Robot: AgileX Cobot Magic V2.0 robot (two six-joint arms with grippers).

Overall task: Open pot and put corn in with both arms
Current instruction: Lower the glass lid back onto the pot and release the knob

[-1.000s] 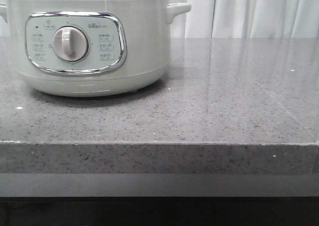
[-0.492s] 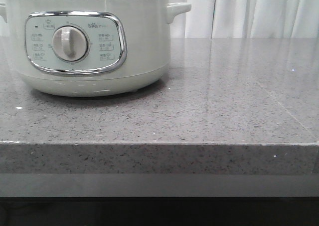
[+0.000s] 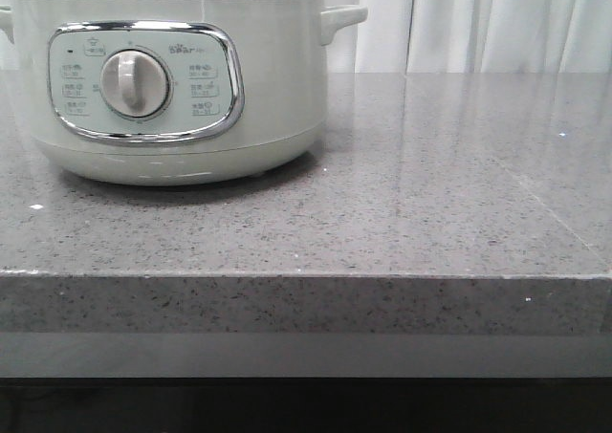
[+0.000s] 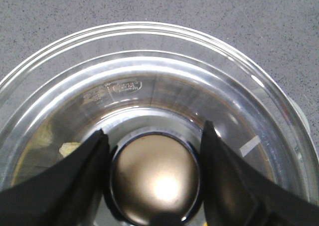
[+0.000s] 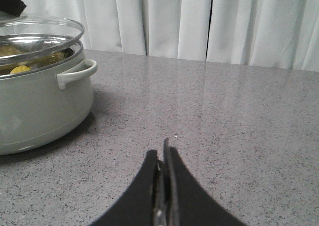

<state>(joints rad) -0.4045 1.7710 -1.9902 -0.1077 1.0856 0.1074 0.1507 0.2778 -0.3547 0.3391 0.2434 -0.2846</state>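
The pot (image 3: 172, 79) stands at the counter's back left, control panel and dial facing me. In the right wrist view its glass lid (image 5: 42, 29) sits raised a little above the pot's rim (image 5: 45, 66), with a bit of yellow corn (image 5: 20, 69) showing under it. In the left wrist view my left gripper (image 4: 153, 133) is shut around the lid's shiny round knob (image 4: 154, 178), one finger on each side. A pale yellow bit of corn (image 4: 70, 148) shows through the glass. My right gripper (image 5: 163, 156) is shut and empty, well above the counter right of the pot.
The grey speckled counter (image 3: 430, 194) stretches to the right of the pot, its front edge (image 3: 306, 278) close to the camera. White curtains (image 3: 478, 22) hang behind. The pot's side handle (image 5: 77, 72) sticks out toward the right arm.
The pot stays put in the front view. Only the faint reflections on the counter's right side have shifted.
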